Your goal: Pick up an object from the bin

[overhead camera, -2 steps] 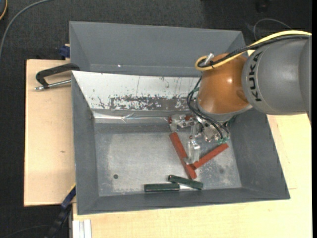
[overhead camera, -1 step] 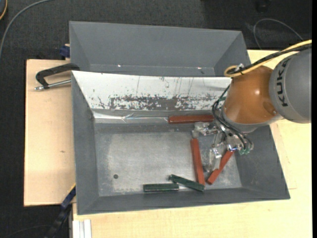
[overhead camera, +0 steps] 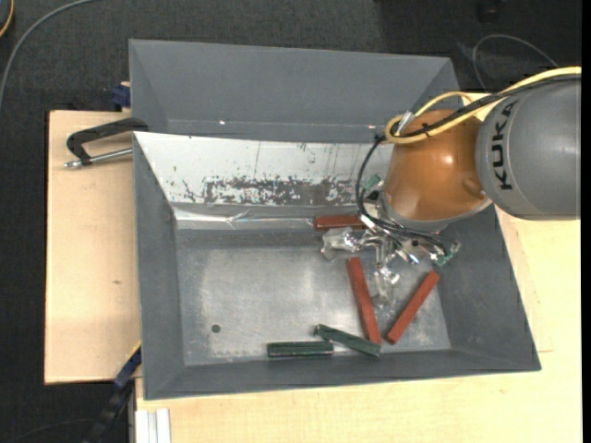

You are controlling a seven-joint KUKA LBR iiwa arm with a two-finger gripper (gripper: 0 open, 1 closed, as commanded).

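My gripper (overhead camera: pixel 374 245) hangs low in the right half of the bin, under the arm's orange cover, its metal parts just above the floor. Directly below it lies a red stick (overhead camera: pixel 362 299), running from the gripper toward the front wall. A second red stick (overhead camera: pixel 413 307) lies slanted to the right of the first, its upper end near the gripper. A third red stick (overhead camera: pixel 336 221) rests against the back wall, just left of the gripper. Nothing shows held in the gripper.
Two dark green sticks (overhead camera: pixel 299 349) (overhead camera: pixel 348 340) lie along the front wall, meeting the lower end of the first red stick. The left half of the bin floor is bare metal. The arm comes in over the right rim.
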